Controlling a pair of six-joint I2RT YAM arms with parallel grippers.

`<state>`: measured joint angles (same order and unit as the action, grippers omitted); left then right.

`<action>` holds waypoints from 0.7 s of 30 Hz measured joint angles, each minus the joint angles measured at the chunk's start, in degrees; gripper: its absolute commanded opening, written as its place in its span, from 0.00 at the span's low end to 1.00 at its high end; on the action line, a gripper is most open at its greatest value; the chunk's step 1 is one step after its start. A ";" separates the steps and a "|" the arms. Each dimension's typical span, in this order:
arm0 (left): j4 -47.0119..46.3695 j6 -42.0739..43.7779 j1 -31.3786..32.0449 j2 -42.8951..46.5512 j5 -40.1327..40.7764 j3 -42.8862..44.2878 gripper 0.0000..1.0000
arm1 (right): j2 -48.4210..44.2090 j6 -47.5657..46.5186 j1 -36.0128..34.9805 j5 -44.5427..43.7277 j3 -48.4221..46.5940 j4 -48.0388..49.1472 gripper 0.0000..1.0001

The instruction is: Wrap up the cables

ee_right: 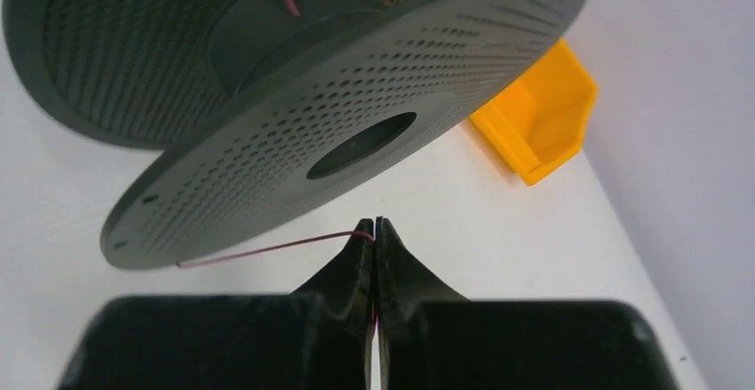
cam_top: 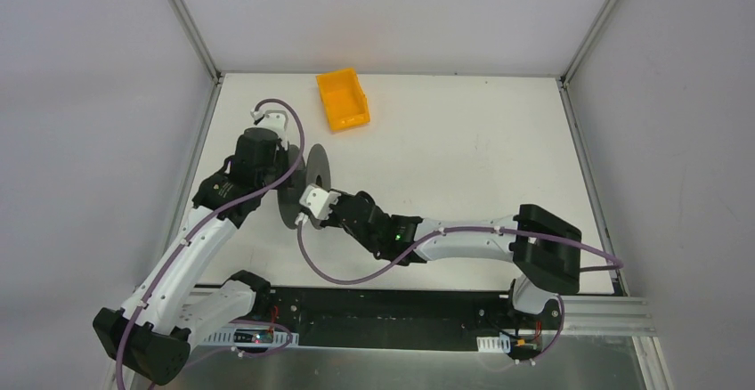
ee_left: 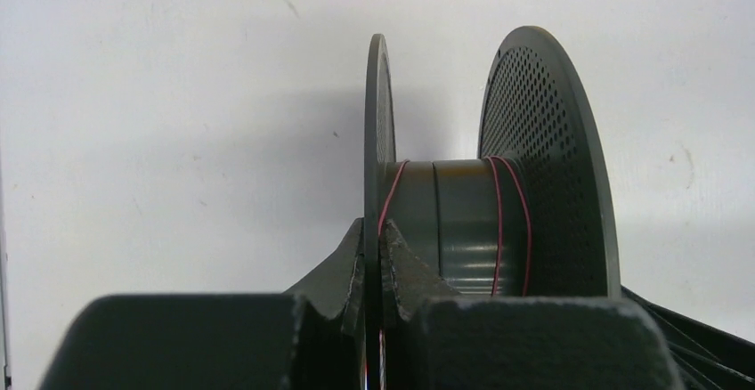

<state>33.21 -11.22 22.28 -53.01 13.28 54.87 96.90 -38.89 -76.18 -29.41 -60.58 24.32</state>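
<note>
A dark grey perforated spool is held up above the white table. My left gripper is shut on the spool's thin left flange, one finger on each side of it. A few turns of the thin reddish cable lie round the hub. In the right wrist view the spool fills the top, and my right gripper is shut on the cable, which runs left from the fingertips to under the flange's edge. From above, the right gripper sits just in front of the spool.
A yellow bin stands open at the back of the table, also seen as the yellow bin past the spool. White walls close in the table on three sides. Thick purple cables run along both arms.
</note>
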 measured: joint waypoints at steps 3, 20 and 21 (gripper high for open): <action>0.26 1.42 0.20 -1.09 -0.83 2.27 0.00 | -0.42 -6.12 0.92 2.05 -0.26 0.07 0.00; 7.32 -4.92 -5.75 -6.71 -2.56 6.97 0.00 | -13.75 -3.04 -2.47 13.84 8.50 -7.30 0.00; 8.09 -5.60 -6.05 -7.56 -2.23 7.45 0.00 | -13.88 -3.08 -3.61 13.84 8.35 -7.76 0.00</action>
<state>41.30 -16.82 16.23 -60.58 11.05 62.33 83.02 -41.98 -79.79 -15.57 -52.23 16.56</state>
